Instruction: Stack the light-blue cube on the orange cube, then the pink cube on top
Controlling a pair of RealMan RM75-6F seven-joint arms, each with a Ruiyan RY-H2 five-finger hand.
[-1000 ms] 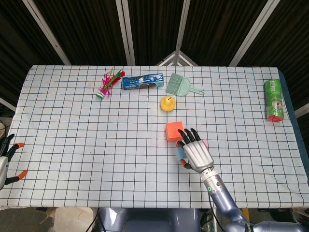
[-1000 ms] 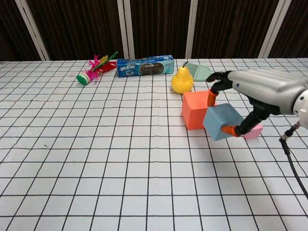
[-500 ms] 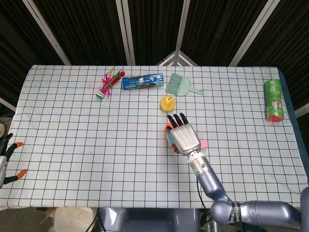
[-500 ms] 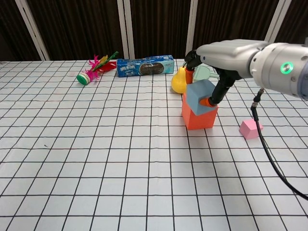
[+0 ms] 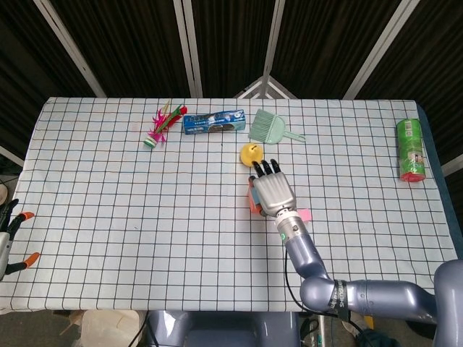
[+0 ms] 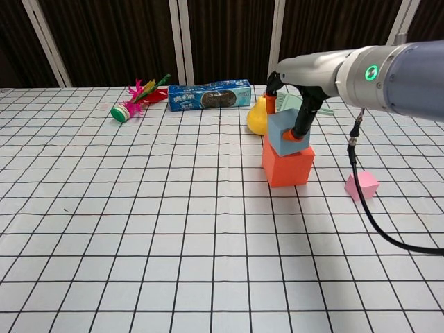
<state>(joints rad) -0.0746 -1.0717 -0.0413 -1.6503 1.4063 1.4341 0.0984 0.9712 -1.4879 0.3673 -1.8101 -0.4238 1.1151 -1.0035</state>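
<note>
Chest view, boxy light-blue cube (image 6: 282, 132), metallic hand (image 6: 303, 75)

The table (image 6: 104, 229) wears a matt white cloth with a black grid. The right hand (image 6: 312, 73) has a smooth, satin silver-grey shell. The light-blue cube (image 6: 283, 132), orange cube (image 6: 284, 170) and pink cube (image 6: 362, 185) look matt.

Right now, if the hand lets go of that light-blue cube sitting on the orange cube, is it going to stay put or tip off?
The light-blue cube looks tilted rather than flat on the orange cube, so it may rock or slide when the right hand releases. Its flat faces should keep it from rolling far. It seems rigid and probably light, since the fingers hold it without visible squashing.
</note>
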